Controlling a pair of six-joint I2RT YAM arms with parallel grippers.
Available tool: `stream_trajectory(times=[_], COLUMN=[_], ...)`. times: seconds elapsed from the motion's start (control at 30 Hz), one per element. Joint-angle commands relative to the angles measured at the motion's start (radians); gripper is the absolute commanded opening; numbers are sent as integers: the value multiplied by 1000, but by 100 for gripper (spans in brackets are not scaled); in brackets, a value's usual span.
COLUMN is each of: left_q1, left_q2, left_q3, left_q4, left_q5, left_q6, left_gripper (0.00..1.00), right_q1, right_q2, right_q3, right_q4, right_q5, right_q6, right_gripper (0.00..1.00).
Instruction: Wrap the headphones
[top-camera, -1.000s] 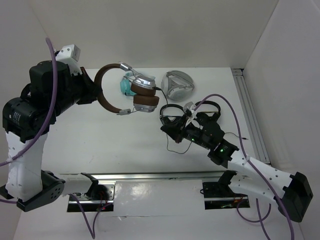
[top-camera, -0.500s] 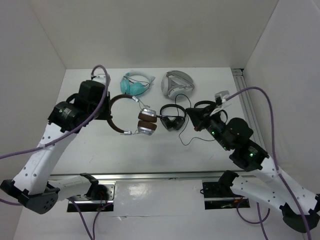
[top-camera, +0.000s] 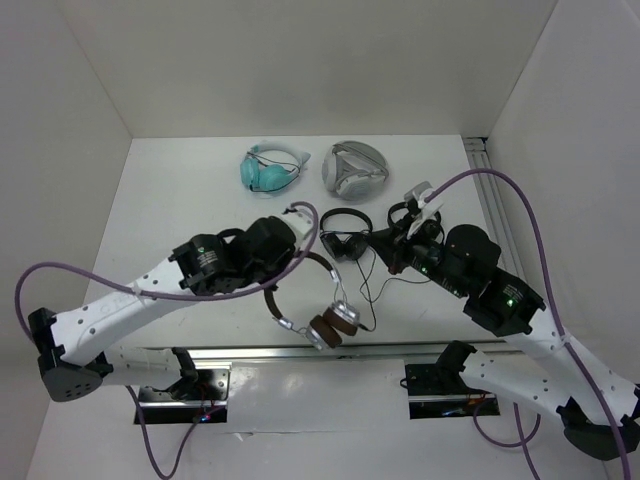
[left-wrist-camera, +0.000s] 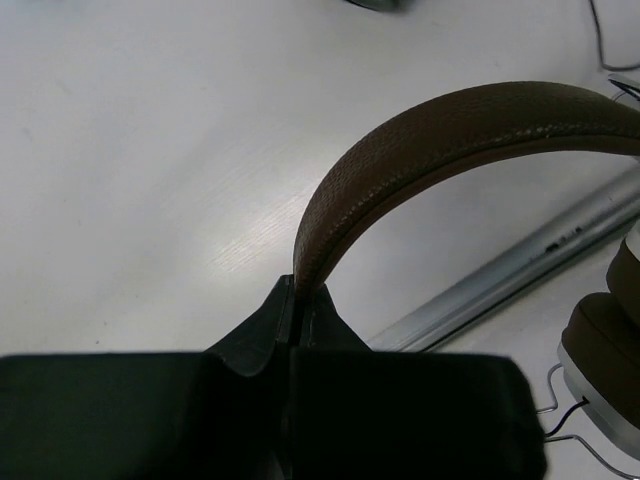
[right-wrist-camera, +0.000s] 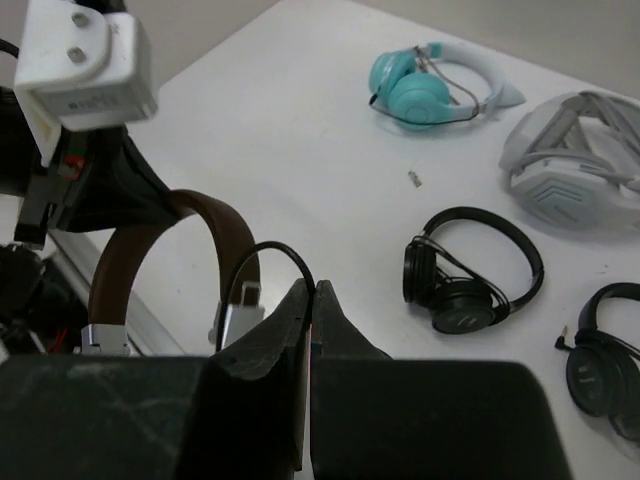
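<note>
The headphones (top-camera: 338, 320) have a brown headband and silver earcups with brown pads, and they hang near the table's front edge at centre. My left gripper (top-camera: 293, 268) is shut on the headband (left-wrist-camera: 400, 150), with the earcups below and to its right (left-wrist-camera: 605, 345). My right gripper (top-camera: 391, 257) is shut on the thin black cable (right-wrist-camera: 290, 258), a little right of the headphones. The cable (top-camera: 362, 292) runs slack between the earcups and the right gripper. The right wrist view shows the headband (right-wrist-camera: 215, 230) just beyond its fingers.
A teal pair (top-camera: 270, 168) and a grey-white headset (top-camera: 352, 170) lie at the back. A small black pair (top-camera: 345, 236) lies mid-table; a second black pair (top-camera: 412, 214) lies partly under the right arm. A metal rail (top-camera: 300, 352) runs along the front edge.
My left arm has swung the headphones from the back left down to the front centre. My right gripper has moved slightly right and up, still pinching the cable.
</note>
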Motion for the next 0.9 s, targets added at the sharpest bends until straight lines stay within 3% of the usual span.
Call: stream_trajectory(times=[0.0,0.23,0.43,0.87], left_q1=[-97,-187,-249,-249], left_q2=[40,117,163,97], left_q3=[43,77,203,232], left_q4=[39,19,-30,25], left_q5=[1,30,30,122], left_q6=[39,68,44,67], left_gripper=[0,0,0,0], right_q1=[-2,-2,-2,-2], right_q2=[-7,-19,-19,-7], right_q3=[-1,-11,-80,-121], right_q4=[-11,-21,21,42], right_q5=[-147,-228,-242,-215], right_q6=[-47,-47,-36,-9], right_gripper=[0,0,0,0])
